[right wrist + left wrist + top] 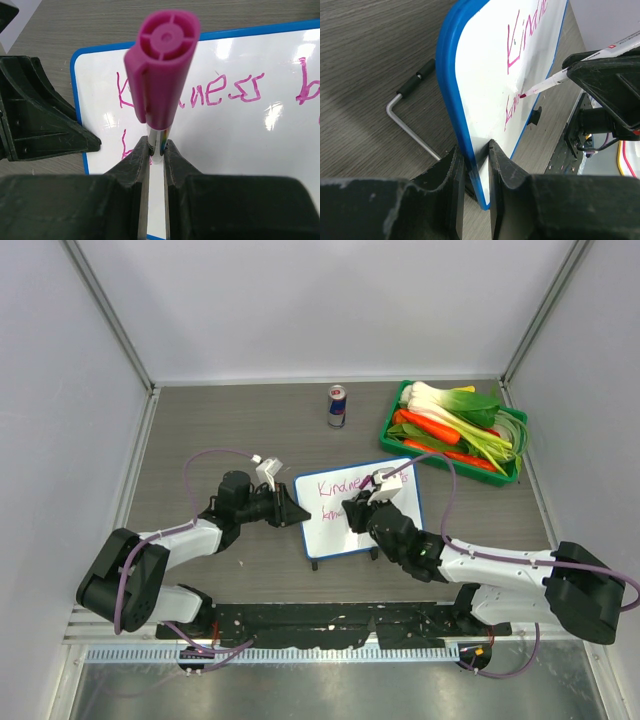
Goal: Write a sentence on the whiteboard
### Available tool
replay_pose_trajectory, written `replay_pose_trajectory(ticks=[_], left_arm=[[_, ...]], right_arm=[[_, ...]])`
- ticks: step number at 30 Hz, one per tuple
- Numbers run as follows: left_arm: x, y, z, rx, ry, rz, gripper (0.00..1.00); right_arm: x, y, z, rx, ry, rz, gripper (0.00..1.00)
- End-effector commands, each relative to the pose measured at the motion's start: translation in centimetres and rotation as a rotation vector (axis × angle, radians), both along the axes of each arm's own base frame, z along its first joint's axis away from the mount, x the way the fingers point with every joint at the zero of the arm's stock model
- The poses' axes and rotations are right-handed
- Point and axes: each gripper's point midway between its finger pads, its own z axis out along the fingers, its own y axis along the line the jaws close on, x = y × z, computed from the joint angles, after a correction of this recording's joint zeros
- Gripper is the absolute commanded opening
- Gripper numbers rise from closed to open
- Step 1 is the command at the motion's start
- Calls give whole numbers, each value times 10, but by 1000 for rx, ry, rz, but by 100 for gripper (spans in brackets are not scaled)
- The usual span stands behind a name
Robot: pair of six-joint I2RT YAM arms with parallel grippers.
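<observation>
Clamping the left rim of the whiteboard (340, 537), the left gripper (296, 514) is closed on the blue edge, one finger on the white face and one behind it. The likely purpose is to steady the board so it cannot slide or rock under the pressure of writing. From the left wrist view the board looks tilted rather than flat, with a bent metal leg (412, 125) on the worktop just beside its lower edge, which would explain why it needs a brace.

Over the board's middle, the right gripper (362, 508) is shut tight on a magenta marker (384, 478). It pinches the barrel low down, with the cap end pointing up and away from the board. Gripping that close to the tip probably gives finer control of the strokes. The tip touches the white surface at the left of the board, below the first line.

The sentence (225, 92) is part written. A top line beginning "Kindness" runs across the board toward its right rim, and only a few letters of a second line stand under its start. By my reading the job is around halfway, with the second line in hand.

Beyond the board's far edge stand a drinks can (338, 405) and, to the far right, a green tray (391, 420) of vegetables, the can well apart from the writing, the tray right by the board's corner.
</observation>
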Motion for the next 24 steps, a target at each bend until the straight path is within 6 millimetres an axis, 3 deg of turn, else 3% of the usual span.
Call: replay_pose_trajectory(ticks=[1, 15, 24], left_arm=[[-3, 12, -34, 117, 43, 27, 0], [-3, 12, -33, 116, 42, 28, 0], [-3, 12, -34, 117, 44, 27, 0]], right_arm=[[2, -5, 4, -1, -12, -20, 1], [6, -11, 11, -13, -31, -50, 1], [9, -8, 35, 37, -73, -57, 1]])
